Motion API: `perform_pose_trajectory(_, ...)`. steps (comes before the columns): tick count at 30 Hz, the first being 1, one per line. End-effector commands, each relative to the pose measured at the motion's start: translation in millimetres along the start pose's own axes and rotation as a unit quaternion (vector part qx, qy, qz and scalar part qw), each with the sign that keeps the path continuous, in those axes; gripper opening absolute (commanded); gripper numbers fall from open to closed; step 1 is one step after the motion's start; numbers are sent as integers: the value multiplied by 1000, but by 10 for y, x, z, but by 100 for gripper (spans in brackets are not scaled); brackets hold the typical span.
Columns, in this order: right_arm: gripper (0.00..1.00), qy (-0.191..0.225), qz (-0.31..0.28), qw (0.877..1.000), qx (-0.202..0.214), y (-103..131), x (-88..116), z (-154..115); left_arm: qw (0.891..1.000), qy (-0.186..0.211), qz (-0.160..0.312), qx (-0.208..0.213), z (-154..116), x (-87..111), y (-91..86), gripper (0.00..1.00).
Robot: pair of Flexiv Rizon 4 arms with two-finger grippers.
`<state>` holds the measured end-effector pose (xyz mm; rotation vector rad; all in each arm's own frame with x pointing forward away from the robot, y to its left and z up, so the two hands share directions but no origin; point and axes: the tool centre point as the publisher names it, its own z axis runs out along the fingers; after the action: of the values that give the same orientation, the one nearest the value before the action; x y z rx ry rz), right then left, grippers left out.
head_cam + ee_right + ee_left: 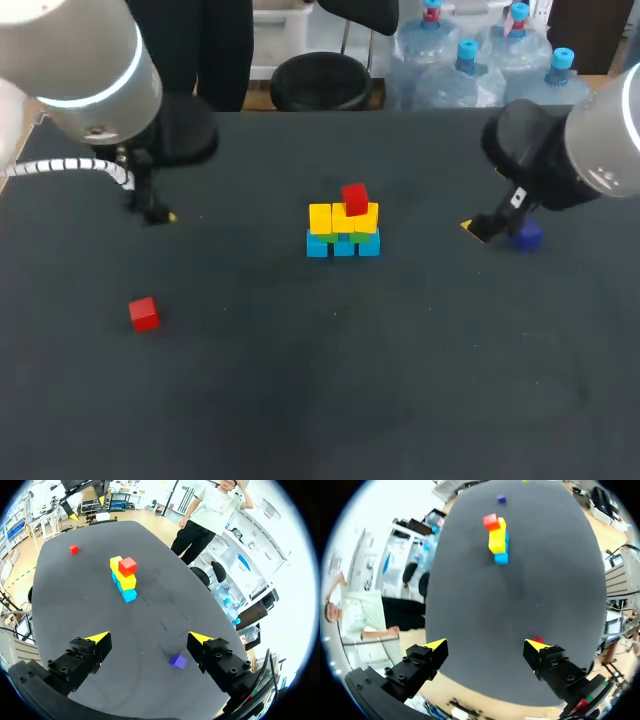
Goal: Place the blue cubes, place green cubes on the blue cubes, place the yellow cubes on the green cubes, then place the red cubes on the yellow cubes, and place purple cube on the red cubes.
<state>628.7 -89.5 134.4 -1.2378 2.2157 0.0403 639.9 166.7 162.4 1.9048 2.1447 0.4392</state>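
- One loose red cube [144, 314] lay nearest your side of the table [300, 400], on the left, alone and well apart from the stack [343, 230].
- Farther in, at the table's middle, you had that stack: three blue cubes [343, 246] in a row on the table, green cubes [360, 237] showing only as a thin band above them, yellow cubes [343, 217] on those, and a second red cube [354, 198] on top, toward the right end.
- Off to the right, the purple cube [526, 236] sat on the table just beside your right gripper [478, 228]. The right wrist view showed that gripper released and empty, with the cube under its spread fingers, close to one of them.
- Your left gripper [160, 215] hung high over the table well left of the stack, its fingers likewise spread wide and holding nothing.
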Motion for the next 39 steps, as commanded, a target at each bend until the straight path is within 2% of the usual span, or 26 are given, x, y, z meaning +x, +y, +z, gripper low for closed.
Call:
perform_pose_trajectory(1, 100, -4, 1, 990, 141, 31, 26, 6, 998, 49, -25, 33, -80, 50, -132, 100)
perform_pose_trajectory(6, 100, -4, 1, 990, 141, 31, 26, 6, 992, 24, -76, 97, 59, 63, -493, 100)
perform_pose_trajectory(10, 100, -4, 1, 990, 141, 31, 26, 6, 990, 10, -96, 102, 182, 28, -725, 100)
perform_pose_trajectory(13, 100, -4, 1, 990, 141, 31, 26, 6, 991, 7, -105, 79, 237, 41, -762, 100)
perform_pose_trajectory(20, 100, -4, 1, 990, 141, 31, 26, 6, 992, 21, -108, 63, 407, 188, -820, 100)
perform_pose_trajectory(27, 100, -4, 1, 990, 141, 31, 26, 6, 990, 23, -118, 68, 503, 350, -864, 100)
perform_pose_trajectory(32, 100, -4, 1, 990, 141, 31, 26, 6, 988, 34, -128, 80, 589, 447, -932, 100)
perform_pose_trajectory(39, 100, -4, 1, 990, 141, 31, 26, 6, 986, 33, -109, 122, 688, 466, -1066, 100)
